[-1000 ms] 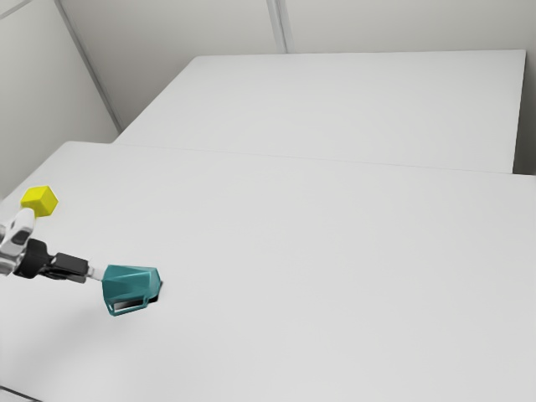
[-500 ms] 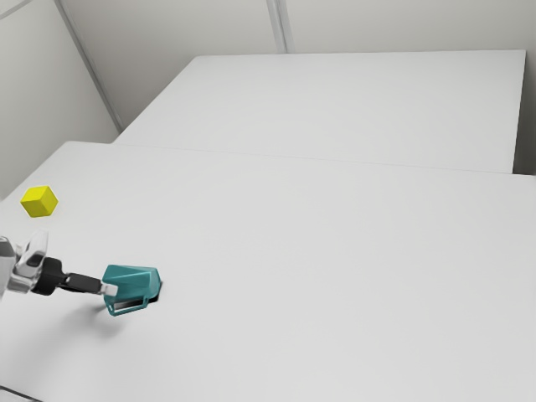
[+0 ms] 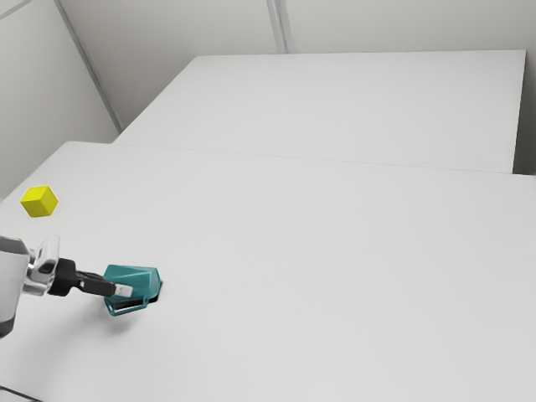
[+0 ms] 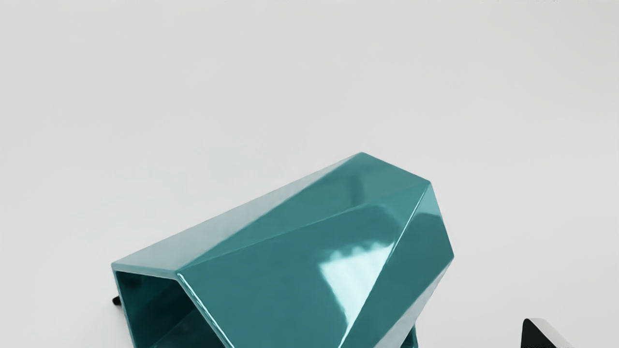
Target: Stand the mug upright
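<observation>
Exterior view, reading left to right. At the left edge I am seeing the arm reaching in, with the yellow cube sitting farther back on the table, well apart from the mug. Next comes the gripper, overlapping the mug in this view. The mug is lying on its side on the table, its handle facing the camera side; bare tabletop is stretching away to its right.

Gripper state: released. In the wrist view one finger is standing clear of the teal wall, pale table showing between — so I am not counting this as a grasp.

Handling, my judgement: I am expecting a stiff, hollow, fairly light body, perhaps brittle if it is ceramic. The glossy facets are looking slippery, and the slanting faces could be letting the pads slide or rolling the mug. I am favouring a hold across the body on two opposing walls, pads as flat as possible, over pinching the thin handle — that could be twisting under load. Righting it is calling for a firm squeeze, a small lift, a slow tilt onto the base.
</observation>
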`<action>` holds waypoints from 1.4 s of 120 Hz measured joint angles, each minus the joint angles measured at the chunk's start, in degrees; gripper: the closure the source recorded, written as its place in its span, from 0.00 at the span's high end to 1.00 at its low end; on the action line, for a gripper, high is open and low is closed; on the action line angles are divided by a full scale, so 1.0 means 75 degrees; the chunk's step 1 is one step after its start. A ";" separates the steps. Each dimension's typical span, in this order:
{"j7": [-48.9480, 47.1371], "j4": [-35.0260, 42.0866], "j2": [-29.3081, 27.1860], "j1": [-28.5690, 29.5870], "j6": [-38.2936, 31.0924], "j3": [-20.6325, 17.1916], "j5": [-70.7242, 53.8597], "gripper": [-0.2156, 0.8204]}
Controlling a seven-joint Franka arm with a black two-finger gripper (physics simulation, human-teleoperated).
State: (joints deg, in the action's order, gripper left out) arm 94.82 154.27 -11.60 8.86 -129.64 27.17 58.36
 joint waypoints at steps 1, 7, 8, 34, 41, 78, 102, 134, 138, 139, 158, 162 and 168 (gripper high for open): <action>0.0021 0.0005 -0.0008 -0.0001 0.0001 0.0000 0.0015 0.71; 0.0139 0.0027 -0.0054 -0.0004 0.0009 -0.0005 0.0088 0.67; 0.0157 0.0030 -0.0059 -0.0005 0.0010 -0.0006 0.0097 0.66; 0.0558 0.0002 -0.0216 -0.0022 0.0052 -0.0172 0.0317 0.52; 0.0641 -0.0015 -0.0219 -0.0111 0.0061 -0.0229 0.0421 0.50; 0.0953 -0.0044 -0.0226 -0.0266 0.0061 -0.0497 0.0829 0.27; 0.1074 -0.0137 -0.0302 -0.0266 0.0048 -0.0522 0.0897 0.11; 0.1062 -0.0207 -0.0553 -0.0265 -0.0121 -0.0677 0.0856 0.06; 0.1019 -0.0282 -0.0579 -0.0265 -0.0160 -0.0768 0.0785 0.05; 0.1006 -0.0304 -0.0585 -0.0266 -0.0170 -0.0791 0.0758 0.05; 0.0114 -0.0793 -0.0693 -0.0712 -0.0395 -0.1262 -0.1204 0.05; -0.0176 -0.0827 -0.0732 -0.0776 -0.0445 -0.1427 -0.1707 0.05; -0.0654 -0.0851 -0.0825 -0.0823 -0.0506 -0.1648 -0.2488 0.05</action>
State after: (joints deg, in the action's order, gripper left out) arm 89.91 147.89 -17.78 2.69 -133.44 14.81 39.70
